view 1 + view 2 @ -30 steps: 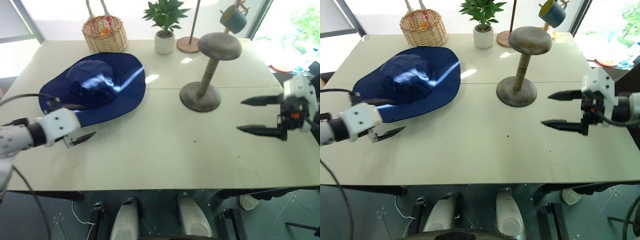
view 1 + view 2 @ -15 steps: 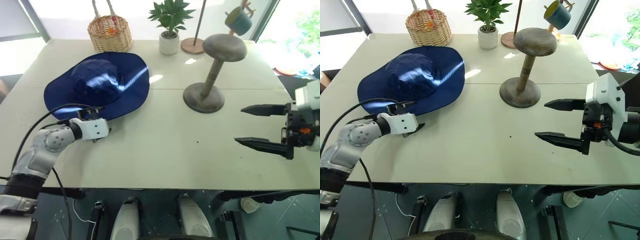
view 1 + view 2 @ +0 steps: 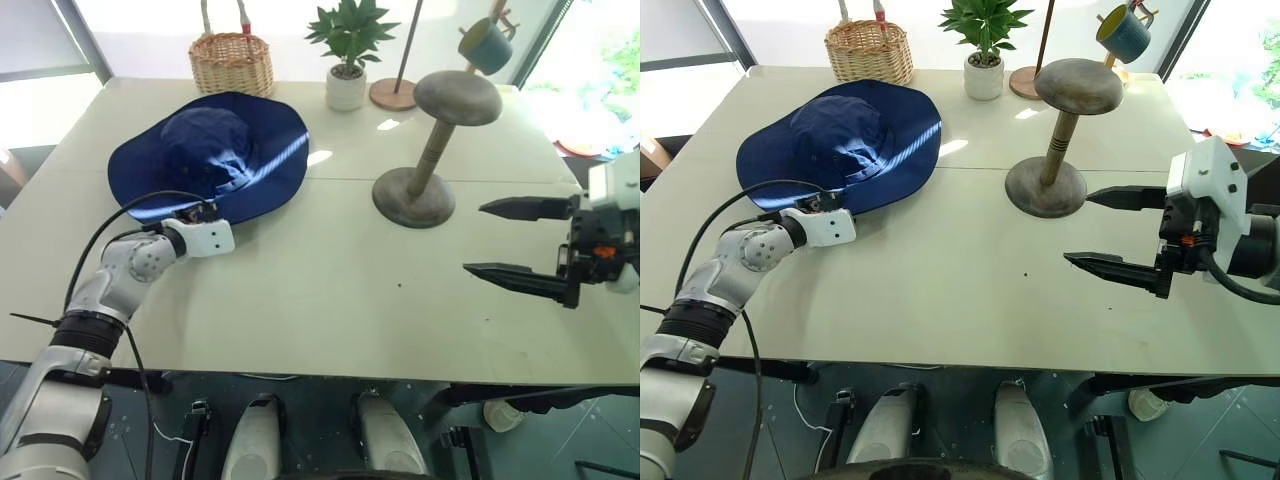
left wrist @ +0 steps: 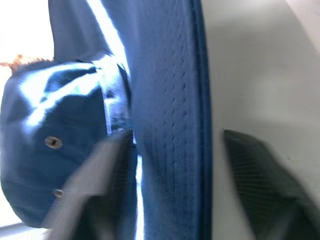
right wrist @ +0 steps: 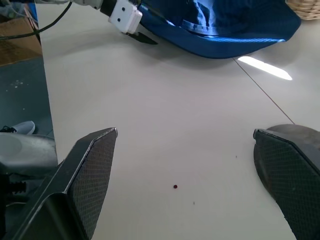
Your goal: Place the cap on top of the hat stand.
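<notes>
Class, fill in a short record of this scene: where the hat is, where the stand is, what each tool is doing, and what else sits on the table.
hat: navy sun hat, flat on table
stand: mushroom-shaped stand, upright, top bare
left tool: at hat's near brim, fingers either side of its edge
right tool: open, above table, holding nothing
also on table: basket, potted plant

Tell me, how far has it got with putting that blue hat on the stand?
Nothing is finished: the blue hat lies flat on the table. In hand: the left gripper straddles the hat's brim edge. Left: lifting it onto the bare stand. The right gripper waits open.
</notes>
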Controlling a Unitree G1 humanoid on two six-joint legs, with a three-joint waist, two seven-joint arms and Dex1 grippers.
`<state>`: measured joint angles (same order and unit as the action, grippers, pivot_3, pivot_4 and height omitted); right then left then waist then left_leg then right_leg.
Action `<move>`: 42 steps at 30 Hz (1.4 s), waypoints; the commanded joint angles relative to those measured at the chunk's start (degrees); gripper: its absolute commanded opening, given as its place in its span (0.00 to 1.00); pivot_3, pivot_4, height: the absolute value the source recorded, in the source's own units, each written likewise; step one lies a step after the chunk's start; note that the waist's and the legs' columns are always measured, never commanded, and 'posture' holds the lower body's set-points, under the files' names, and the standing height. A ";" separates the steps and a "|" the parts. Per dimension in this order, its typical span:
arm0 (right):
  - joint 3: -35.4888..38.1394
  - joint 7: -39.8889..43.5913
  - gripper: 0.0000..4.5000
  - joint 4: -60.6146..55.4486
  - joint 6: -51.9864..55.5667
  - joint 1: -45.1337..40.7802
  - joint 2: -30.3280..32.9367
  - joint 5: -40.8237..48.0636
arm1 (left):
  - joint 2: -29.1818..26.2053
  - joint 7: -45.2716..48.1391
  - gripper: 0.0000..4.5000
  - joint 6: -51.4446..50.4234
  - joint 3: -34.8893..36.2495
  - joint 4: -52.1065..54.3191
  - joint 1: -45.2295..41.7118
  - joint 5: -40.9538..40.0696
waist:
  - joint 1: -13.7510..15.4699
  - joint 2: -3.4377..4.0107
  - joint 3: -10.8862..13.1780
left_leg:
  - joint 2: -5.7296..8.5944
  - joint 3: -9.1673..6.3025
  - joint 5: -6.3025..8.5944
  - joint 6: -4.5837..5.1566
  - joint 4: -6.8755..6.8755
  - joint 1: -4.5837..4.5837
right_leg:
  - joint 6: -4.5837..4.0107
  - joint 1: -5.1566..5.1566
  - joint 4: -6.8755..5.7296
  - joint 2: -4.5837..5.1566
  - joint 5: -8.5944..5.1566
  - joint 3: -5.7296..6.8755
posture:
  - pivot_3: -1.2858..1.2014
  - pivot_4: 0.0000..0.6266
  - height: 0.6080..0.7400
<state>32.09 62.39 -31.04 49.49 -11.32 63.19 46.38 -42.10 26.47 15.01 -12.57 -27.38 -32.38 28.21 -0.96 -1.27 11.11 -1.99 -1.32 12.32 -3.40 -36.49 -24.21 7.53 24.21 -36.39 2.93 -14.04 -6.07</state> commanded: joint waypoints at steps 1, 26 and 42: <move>0.57 -0.39 1.00 0.27 -1.73 -0.89 1.18 0.35 | -0.48 0.67 0.23 -0.96 0.97 0.08 -1.68 -1.10 | 0.01 0.00 0.00 | 0.00 0.00 0.00 0.00 0.00 -0.01 | 0.00 0.00 0.00 0.00 0.00 0.00 | 0.52 0.24 1.00; 2.39 1.29 1.00 7.49 -8.97 -0.94 4.22 -4.35 | 0.16 35.06 0.01 -42.45 10.36 11.39 -37.71 -36.32 | -0.12 -0.02 0.03 | -0.03 -0.28 0.12 0.20 -0.50 -0.28 | 0.07 -0.12 0.00 -0.18 -0.05 0.09 | 0.52 0.24 1.00; 19.74 2.45 1.00 9.63 -0.72 2.09 6.63 -2.11 | 23.74 19.85 0.01 -21.01 9.08 -23.53 -63.20 -30.94 | -0.11 -0.04 0.07 | -0.01 -0.32 0.16 0.27 -0.47 -0.31 | 0.11 -0.09 0.04 -0.20 -0.06 0.08 | 0.52 0.24 1.00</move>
<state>47.11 64.67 -21.50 47.02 -9.40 68.73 43.46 -18.31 47.79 -11.61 -3.85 -49.92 -92.28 -3.64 -1.07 -1.31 11.18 -2.00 -1.63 12.48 -3.12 -36.97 -24.53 7.65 24.13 -36.35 2.73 -14.10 -5.99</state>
